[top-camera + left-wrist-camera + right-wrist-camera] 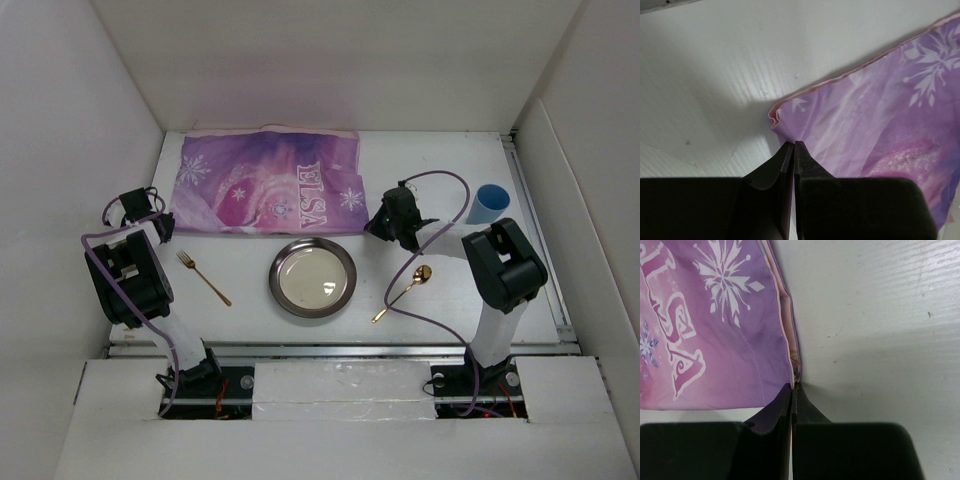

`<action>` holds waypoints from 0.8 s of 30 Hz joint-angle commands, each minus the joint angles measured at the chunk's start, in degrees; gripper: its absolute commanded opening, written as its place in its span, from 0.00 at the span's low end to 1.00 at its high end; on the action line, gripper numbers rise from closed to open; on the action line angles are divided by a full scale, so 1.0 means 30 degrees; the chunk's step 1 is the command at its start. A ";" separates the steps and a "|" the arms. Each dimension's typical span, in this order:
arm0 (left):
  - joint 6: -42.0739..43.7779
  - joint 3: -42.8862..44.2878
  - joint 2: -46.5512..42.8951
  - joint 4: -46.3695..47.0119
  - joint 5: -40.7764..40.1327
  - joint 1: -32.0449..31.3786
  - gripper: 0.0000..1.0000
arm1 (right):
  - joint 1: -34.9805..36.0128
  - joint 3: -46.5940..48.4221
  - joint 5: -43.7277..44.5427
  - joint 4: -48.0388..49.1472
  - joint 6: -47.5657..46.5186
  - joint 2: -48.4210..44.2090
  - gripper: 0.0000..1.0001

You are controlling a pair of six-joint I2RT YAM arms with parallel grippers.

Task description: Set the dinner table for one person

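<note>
**Both grippers closed on the placemat's near corners**

The white table (240,320) fills the middle of the overhead view, in front of the two arm bases. A purple placemat (265,180) with snowflakes and the word "ELSA" lies along its far side, slightly rumpled. The left gripper (792,146) is closed on the mat's near left corner, where the cloth bunches up into the jaws. The right gripper (792,387) is closed on the mat's near right corner, with the pink hem running straight into its tips. Nearer the arms, a round metal plate (312,277) sits in the centre. A gold fork (203,276) lies to its left and a gold spoon (405,290) to its right. A blue cup (489,203) lies at the far right.
</note>
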 commanded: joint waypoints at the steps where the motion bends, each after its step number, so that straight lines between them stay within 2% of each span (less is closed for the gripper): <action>1: 0.0392 0.1460 -0.2143 0.0673 -0.0041 0.0031 0.00 | -0.0666 0.1046 0.0684 0.0776 -0.1717 -0.2098 0.00; 6: 0.0482 0.3886 -0.3845 0.1698 0.2008 -0.0143 0.00 | -0.1108 0.3298 0.1300 0.0133 -0.3943 -0.5267 0.00; 7: 0.0482 0.4387 -0.4428 0.1786 0.2474 -0.0144 0.00 | -0.1108 0.4521 0.1765 -0.0245 -0.4182 -0.5707 0.00; 12: 0.0629 0.6644 -0.6626 0.2488 0.3766 -0.1519 0.00 | -0.1459 0.8074 0.2180 -0.1770 -0.5735 -0.8081 0.00; 16: -0.0304 0.6823 -1.0103 0.4329 0.5429 -0.2195 0.00 | -0.1633 1.0213 0.2589 -0.3379 -0.6905 -1.0332 0.00; 24: -0.0601 0.7672 -1.3542 0.4569 0.5613 -0.2195 0.00 | -0.2541 1.2118 0.2182 -0.5608 -0.7436 -1.3210 0.00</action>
